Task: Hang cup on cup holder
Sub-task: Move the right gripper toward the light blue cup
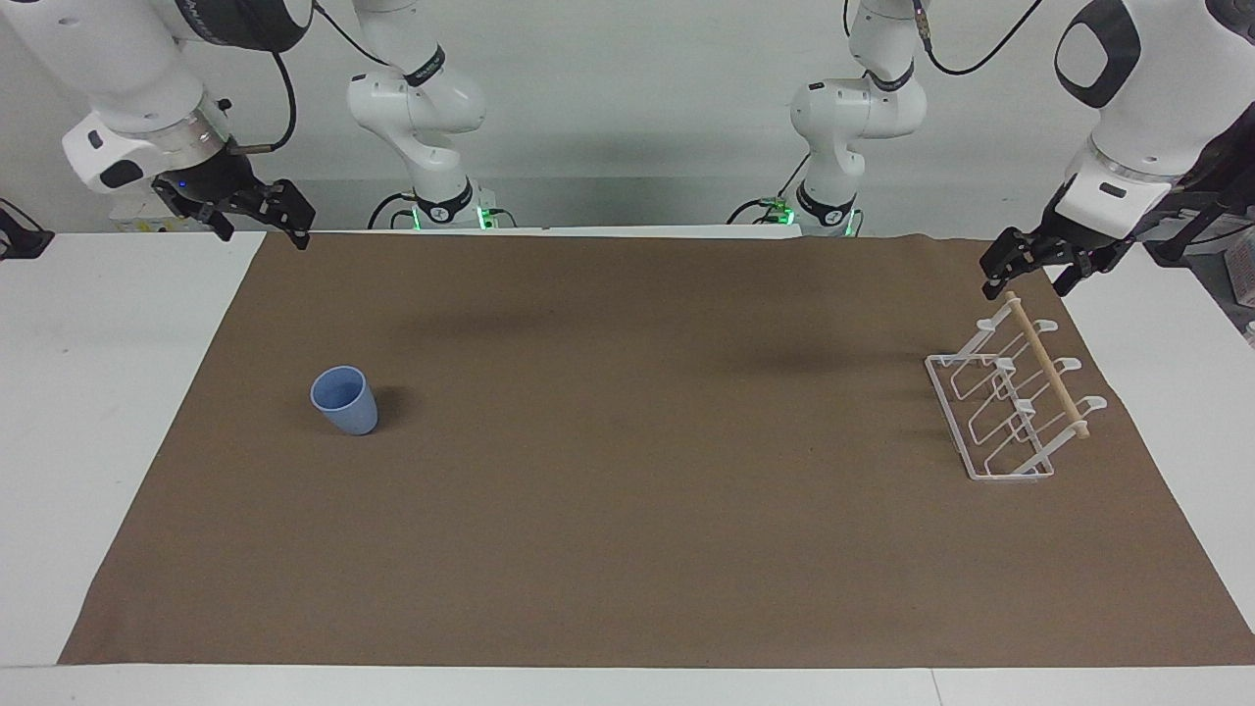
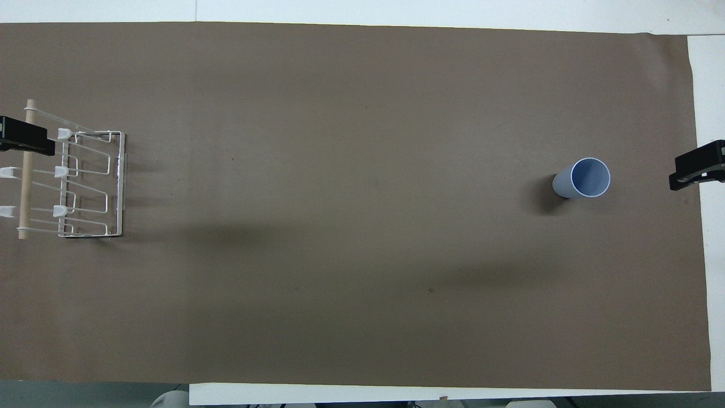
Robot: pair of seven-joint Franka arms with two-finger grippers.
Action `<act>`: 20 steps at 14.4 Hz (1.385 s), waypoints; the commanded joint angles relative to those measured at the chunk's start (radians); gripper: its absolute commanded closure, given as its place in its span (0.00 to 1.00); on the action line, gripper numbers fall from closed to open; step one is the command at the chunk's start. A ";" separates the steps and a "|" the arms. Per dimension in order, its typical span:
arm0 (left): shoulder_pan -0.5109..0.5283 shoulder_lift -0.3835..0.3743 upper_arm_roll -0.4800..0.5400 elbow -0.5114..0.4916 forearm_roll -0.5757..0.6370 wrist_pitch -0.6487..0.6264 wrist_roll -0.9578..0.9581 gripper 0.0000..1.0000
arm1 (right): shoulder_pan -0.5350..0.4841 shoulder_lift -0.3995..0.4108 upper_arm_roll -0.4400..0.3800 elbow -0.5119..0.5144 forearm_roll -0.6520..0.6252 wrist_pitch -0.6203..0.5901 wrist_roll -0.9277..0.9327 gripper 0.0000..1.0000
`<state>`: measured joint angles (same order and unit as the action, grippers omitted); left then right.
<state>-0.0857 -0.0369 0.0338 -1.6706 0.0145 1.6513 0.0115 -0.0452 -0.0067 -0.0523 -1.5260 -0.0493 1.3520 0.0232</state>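
The light-blue cup (image 1: 344,399) stands upright, mouth up, on the brown mat toward the right arm's end; it also shows in the overhead view (image 2: 586,178). The white wire cup holder (image 1: 1010,407) with its wooden dowel stands at the left arm's end, with nothing on its prongs; it also shows in the overhead view (image 2: 85,184). My left gripper (image 1: 1028,282) is open and empty, in the air over the dowel's end of the holder (image 2: 22,139). My right gripper (image 1: 263,230) is open and empty, in the air over the mat's edge at the right arm's end, well apart from the cup (image 2: 694,175).
The brown mat (image 1: 627,510) covers most of the white table (image 1: 108,392). Bare white table strips lie at both ends. Nothing else stands on the mat between cup and holder.
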 commanded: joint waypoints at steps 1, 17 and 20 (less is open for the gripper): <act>-0.015 -0.026 -0.003 -0.023 0.005 -0.017 -0.001 0.00 | -0.002 -0.002 -0.001 -0.003 0.008 -0.004 -0.022 0.00; -0.031 -0.035 -0.005 -0.009 -0.033 -0.042 -0.002 0.00 | -0.082 0.069 0.016 -0.252 0.075 0.421 -0.219 0.00; -0.029 -0.035 -0.003 -0.008 -0.033 -0.041 -0.002 0.00 | -0.088 0.126 0.016 -0.322 0.083 0.528 -0.252 0.01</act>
<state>-0.1106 -0.0543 0.0247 -1.6698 -0.0067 1.6241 0.0114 -0.1308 0.1061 -0.0428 -1.7990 0.0116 1.8228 -0.1941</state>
